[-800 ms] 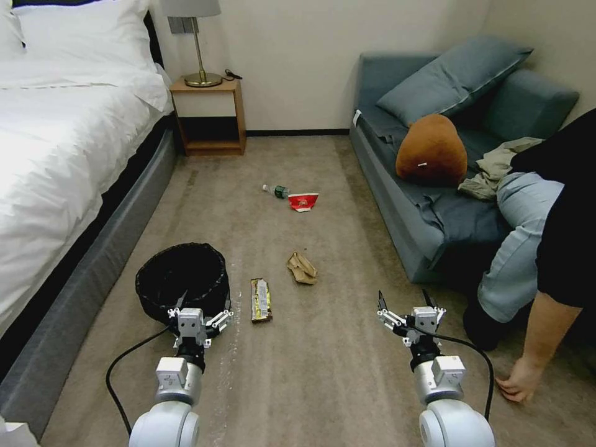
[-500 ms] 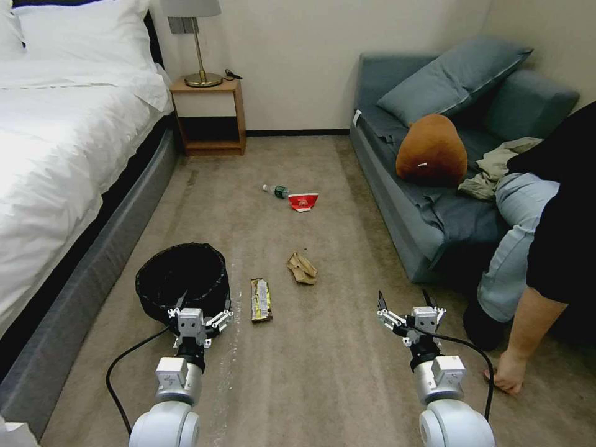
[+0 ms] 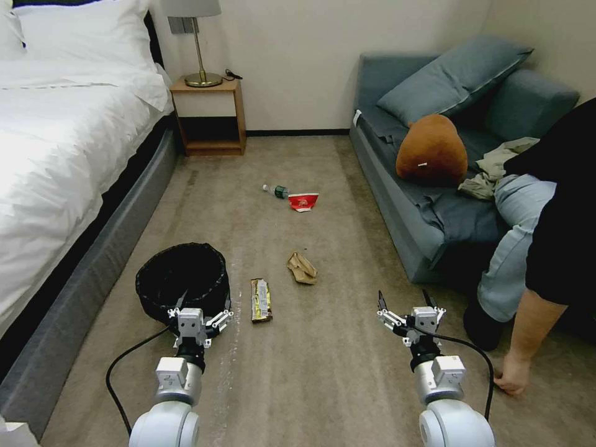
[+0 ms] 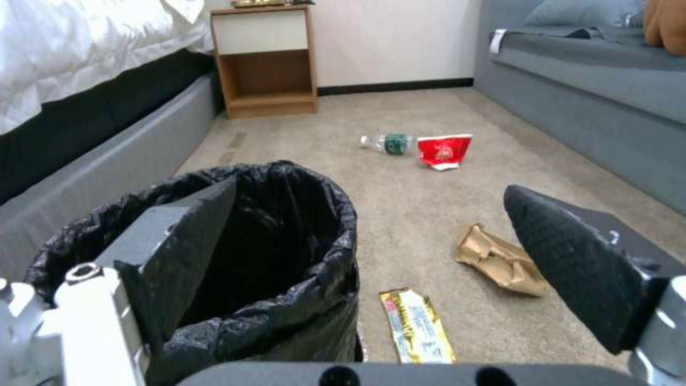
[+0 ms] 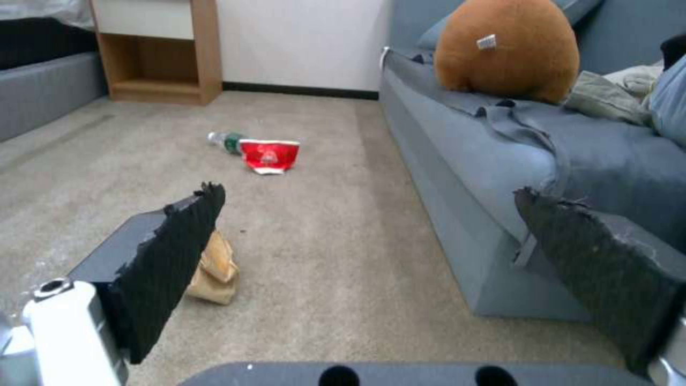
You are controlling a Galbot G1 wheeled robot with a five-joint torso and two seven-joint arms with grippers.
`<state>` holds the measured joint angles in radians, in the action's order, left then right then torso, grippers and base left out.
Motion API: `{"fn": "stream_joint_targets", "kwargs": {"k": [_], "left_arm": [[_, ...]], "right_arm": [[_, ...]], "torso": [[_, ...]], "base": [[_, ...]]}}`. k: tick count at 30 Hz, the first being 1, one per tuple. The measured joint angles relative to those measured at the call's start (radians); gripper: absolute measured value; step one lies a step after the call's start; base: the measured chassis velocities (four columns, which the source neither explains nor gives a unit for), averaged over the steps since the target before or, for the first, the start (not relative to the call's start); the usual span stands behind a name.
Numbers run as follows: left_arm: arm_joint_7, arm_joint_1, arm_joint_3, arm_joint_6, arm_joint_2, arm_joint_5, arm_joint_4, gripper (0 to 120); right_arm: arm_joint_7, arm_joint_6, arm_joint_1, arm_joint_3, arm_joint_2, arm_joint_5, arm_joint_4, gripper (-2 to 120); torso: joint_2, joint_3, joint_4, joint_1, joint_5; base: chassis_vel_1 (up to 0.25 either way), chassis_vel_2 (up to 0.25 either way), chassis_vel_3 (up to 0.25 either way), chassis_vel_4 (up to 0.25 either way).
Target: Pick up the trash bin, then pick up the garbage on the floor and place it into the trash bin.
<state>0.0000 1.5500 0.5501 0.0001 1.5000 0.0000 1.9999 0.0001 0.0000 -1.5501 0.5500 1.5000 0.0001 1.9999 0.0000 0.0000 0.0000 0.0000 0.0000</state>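
Carpet floor [image 3: 323, 372], low pile. Trash bin [image 3: 182, 279]: round, crinkly black liner, standing by the bed [image 3: 56, 161]; near wall hidden behind left gripper [image 3: 203, 302], jaws wide. Right gripper [image 3: 403, 300] over bare carpet, jaws wide. Flat gold wrapper [image 3: 261, 300] beside bin; crumpled tan paper [image 3: 302, 268], red carton [image 3: 303, 201], clear bottle [image 3: 275, 190] farther. Grippers and litter unchanged from earlier.

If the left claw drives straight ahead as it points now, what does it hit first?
Most likely the trash bin: the open left claw sits just short of its near rim, with one finger lined up over the black bag. Exact depth is unclear.
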Motion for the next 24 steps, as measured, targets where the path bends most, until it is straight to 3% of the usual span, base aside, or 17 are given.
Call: {"fn": "stream_joint_targets", "kwargs": {"k": [24], "left_arm": [[0.000,0.000,0.000,0.000,0.000,0.000,0.000,100]], "right_arm": [[0.000,0.000,0.000,0.000,0.000,0.000,0.000,100]], "torso": [[0.000,0.000,0.0000,0.000,0.0000]], "base": [[0.000,0.000,0.000,0.000]]}}
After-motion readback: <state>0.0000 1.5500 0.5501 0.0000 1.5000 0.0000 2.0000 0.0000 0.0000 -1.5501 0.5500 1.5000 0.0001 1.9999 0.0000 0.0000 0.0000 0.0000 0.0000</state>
